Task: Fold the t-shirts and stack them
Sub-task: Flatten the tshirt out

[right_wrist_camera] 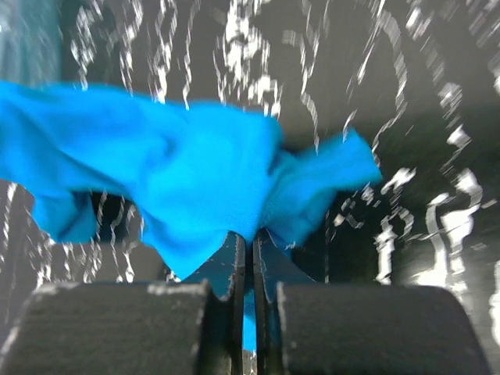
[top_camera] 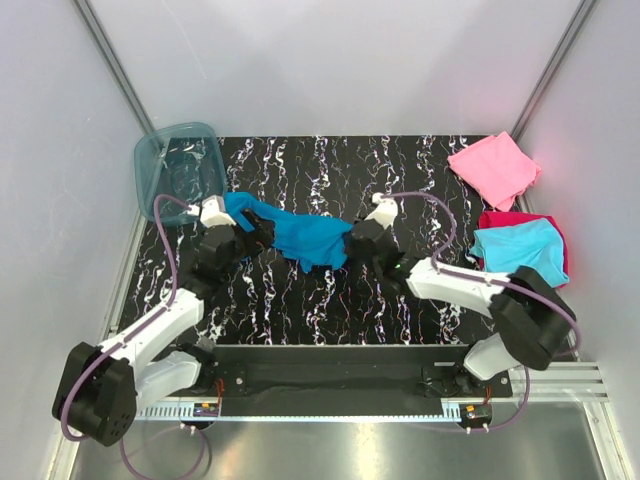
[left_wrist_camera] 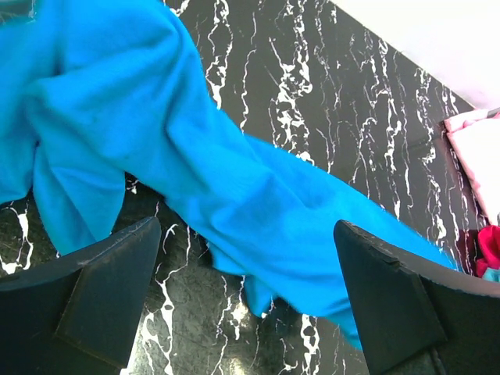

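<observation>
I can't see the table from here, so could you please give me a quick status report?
Right hand shut on teal shirt. Left hand open, low over it. Blue tub near shirt's left end.

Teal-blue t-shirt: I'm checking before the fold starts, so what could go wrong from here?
The right pincer is shut on only a small bunch of the teal-blue t-shirt; it might slip out when pulled. The left pincer is open over the other end, so a one-sided pull would probably drag the crumpled cloth rather than spread it.
</observation>
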`<act>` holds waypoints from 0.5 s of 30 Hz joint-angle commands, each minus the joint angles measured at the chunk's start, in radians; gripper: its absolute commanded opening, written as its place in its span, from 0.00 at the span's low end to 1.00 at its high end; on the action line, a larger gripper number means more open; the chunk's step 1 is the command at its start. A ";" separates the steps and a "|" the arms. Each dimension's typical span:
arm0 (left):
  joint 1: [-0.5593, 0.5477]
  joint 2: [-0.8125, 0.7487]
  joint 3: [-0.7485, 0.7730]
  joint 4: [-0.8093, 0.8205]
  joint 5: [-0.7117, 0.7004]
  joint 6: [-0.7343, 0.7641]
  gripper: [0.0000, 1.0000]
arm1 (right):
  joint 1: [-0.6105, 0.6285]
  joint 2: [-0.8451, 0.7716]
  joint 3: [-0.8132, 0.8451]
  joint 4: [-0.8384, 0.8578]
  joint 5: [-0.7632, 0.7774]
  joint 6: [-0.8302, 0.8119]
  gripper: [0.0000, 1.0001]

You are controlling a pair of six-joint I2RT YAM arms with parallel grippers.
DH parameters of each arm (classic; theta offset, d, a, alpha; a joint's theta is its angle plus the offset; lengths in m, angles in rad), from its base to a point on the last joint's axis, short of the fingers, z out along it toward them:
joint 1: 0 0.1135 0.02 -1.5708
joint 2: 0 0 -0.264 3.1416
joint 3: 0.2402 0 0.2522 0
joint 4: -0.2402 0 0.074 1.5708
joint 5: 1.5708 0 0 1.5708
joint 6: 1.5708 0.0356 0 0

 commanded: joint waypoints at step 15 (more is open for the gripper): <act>-0.081 -0.056 0.069 -0.028 -0.118 0.075 0.96 | -0.076 -0.453 0.134 -0.196 0.258 -0.213 0.00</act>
